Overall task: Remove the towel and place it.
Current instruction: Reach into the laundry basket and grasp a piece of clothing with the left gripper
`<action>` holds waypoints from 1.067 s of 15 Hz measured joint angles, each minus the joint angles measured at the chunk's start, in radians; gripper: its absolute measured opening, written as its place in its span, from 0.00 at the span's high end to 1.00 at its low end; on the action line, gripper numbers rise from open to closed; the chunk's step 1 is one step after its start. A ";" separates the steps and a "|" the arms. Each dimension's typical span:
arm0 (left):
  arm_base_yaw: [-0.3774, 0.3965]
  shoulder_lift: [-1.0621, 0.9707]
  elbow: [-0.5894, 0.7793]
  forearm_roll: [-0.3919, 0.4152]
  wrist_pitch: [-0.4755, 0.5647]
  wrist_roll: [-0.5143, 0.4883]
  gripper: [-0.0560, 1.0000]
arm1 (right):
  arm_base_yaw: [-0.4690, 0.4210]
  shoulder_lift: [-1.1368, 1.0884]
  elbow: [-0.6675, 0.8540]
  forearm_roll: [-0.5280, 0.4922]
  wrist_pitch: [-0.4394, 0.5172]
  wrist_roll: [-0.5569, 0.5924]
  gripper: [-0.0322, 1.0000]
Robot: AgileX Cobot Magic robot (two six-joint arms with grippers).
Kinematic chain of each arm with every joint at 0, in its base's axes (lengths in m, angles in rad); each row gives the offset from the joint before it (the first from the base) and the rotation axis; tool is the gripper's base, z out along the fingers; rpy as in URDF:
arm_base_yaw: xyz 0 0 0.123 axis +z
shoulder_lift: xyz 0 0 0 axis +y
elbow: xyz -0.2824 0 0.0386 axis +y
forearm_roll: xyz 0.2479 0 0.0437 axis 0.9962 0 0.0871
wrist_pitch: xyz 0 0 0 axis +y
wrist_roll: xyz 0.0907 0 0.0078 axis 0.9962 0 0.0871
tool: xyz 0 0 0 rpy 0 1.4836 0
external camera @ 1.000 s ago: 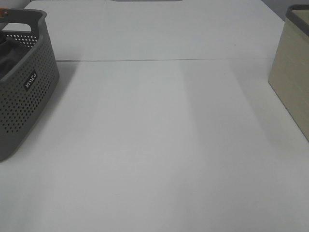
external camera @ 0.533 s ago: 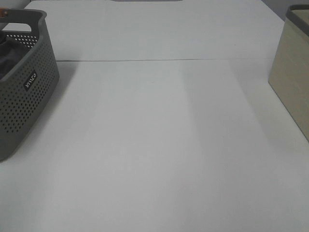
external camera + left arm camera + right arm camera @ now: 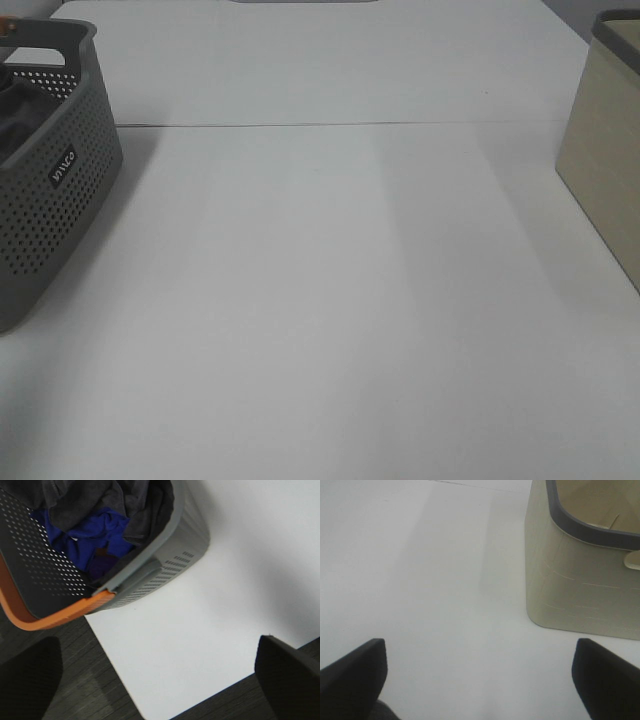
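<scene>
The dark charcoal-grey towel (image 3: 107,502) lies crumpled inside the grey perforated basket (image 3: 175,560), over a blue cloth (image 3: 92,537). The basket stands at the left edge of the exterior high view (image 3: 55,190), and a dark bit of towel shows in it (image 3: 15,125). My left gripper (image 3: 160,680) is open and empty, above the table edge beside the basket. My right gripper (image 3: 480,680) is open and empty above the white table, beside the beige bin (image 3: 585,590). Neither gripper shows in the exterior high view.
The basket has an orange handle (image 3: 45,615). The beige bin with a dark rim stands at the right edge (image 3: 605,170). A seam (image 3: 340,124) crosses the white table. Dark floor (image 3: 60,690) lies beyond the table edge.
</scene>
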 joint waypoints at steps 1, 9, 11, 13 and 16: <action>0.000 0.072 -0.048 0.032 0.000 0.046 0.01 | 0.000 0.000 0.000 0.000 0.000 0.000 0.04; 0.000 0.629 -0.425 0.324 -0.003 0.265 0.01 | 0.000 0.000 0.000 0.000 0.000 0.000 0.04; 0.000 0.841 -0.480 0.409 -0.093 0.348 0.01 | 0.000 0.000 0.000 0.000 0.000 0.000 0.04; 0.000 0.937 -0.501 0.417 -0.200 0.395 0.01 | 0.000 0.000 0.000 0.000 0.000 0.000 0.04; 0.000 1.040 -0.547 0.434 -0.235 0.410 0.01 | 0.000 0.000 0.000 -0.001 0.000 0.001 0.04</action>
